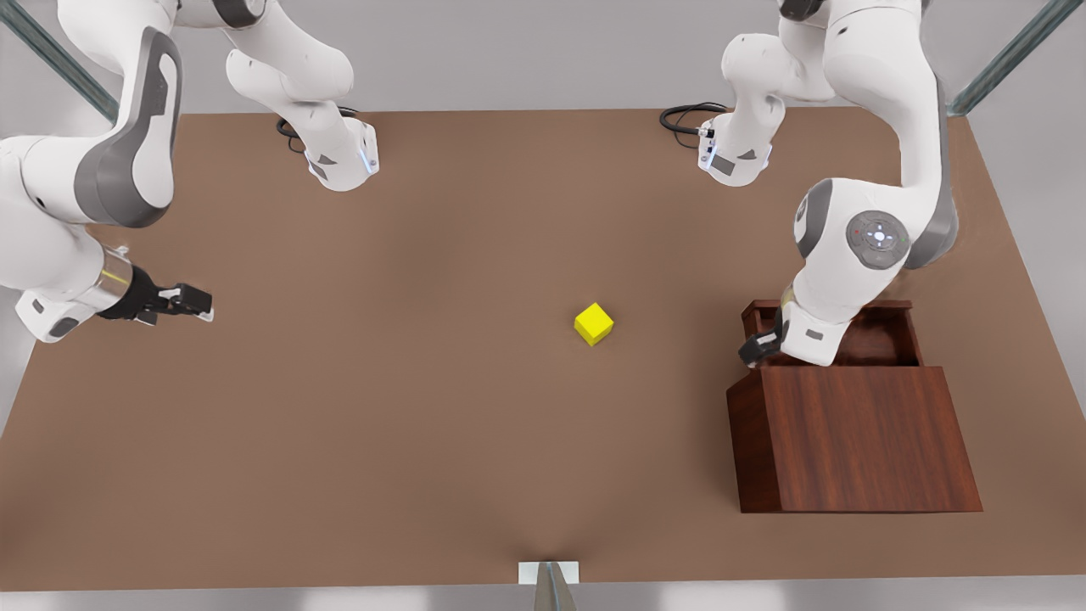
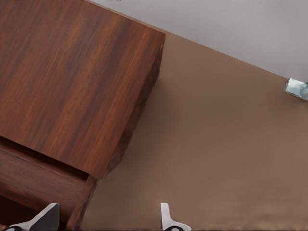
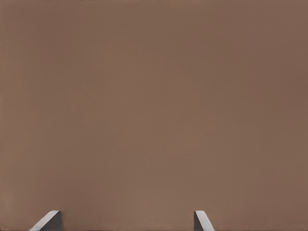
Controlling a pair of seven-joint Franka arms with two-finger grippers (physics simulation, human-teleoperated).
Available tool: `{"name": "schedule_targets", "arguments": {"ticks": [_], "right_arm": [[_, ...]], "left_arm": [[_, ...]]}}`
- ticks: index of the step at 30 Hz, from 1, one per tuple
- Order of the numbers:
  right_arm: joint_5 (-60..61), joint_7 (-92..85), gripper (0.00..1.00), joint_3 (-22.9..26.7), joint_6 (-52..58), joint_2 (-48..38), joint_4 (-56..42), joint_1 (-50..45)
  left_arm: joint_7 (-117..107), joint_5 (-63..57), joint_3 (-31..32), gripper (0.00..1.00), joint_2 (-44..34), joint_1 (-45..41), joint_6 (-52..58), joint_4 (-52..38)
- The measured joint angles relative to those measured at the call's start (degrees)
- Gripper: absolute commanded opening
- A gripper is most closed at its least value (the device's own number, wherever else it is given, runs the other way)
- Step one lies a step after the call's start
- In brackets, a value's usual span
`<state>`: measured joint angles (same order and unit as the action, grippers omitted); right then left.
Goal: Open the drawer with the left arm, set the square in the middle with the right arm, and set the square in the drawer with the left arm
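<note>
Yellow square sits mid-desk, so 2 steps look done: drawer is out. Left jaws wide by the drawer, right jaws wide, idle. Dropping it in remains.

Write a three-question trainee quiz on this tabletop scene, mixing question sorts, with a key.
1. True or false: the yellow square lies inside the drawer.
2. Which arm's tool is at the cabinet? A) left B) right
3. Fill in: both tools have their fingers ____.

Key:
1. False; it rests on the bare table, near the middle.
2. A; the left tool is at the open drawer's corner, while the right tool waits over the table at the front view's left.
3. Open.
</note>
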<state>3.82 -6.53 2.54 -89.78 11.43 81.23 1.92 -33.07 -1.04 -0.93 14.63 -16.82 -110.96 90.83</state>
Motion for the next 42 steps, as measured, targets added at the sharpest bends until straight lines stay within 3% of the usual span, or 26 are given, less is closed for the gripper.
{"name": "schedule_targets", "arguments": {"ticks": [2,5,8,13,21,40,41,42], "right_arm": [[0.3,-0.2,1.0,1.2,0.1,0.0,-1.8,1.5],[-3.1,0.0,1.0,1.1,1.3,-1.8,-2.1,0.7],[-3.3,-0.1,1.0,1.1,1.1,-1.6,-2.3,1.4],[-2.4,-0.1,1.0,1.9,1.1,-1.9,-2.3,1.7],[-2.3,0.0,1.0,1.9,1.1,-1.8,-2.5,1.9],[-2.3,0.0,1.0,2.8,0.9,-1.6,-2.5,1.6],[-2.3,0.0,1.0,2.8,0.9,-1.6,-2.6,1.7],[-2.3,0.0,1.0,2.8,0.9,-1.6,-2.6,1.8]], "left_arm": [[3.7,0.0,7.4,1.0,4.9,0.4,3.9,-6.0],[20.3,-0.2,14.9,1.0,9.1,0.3,7.2,-7.9],[31.5,-1.0,15.2,1.0,11.0,-5.3,6.7,-7.3],[35.5,-5.6,15.2,1.0,9.2,-8.8,-12.7,9.0],[35.5,-11.4,15.1,1.0,10.1,-11.7,-25.3,19.4],[35.4,-14.2,14.4,1.0,18.8,-11.8,-28.2,20.3],[35.4,-14.3,14.4,0.99,18.9,-11.8,-28.3,20.3],[35.4,-14.3,14.4,0.86,19.2,-11.8,-28.3,20.2]]}}
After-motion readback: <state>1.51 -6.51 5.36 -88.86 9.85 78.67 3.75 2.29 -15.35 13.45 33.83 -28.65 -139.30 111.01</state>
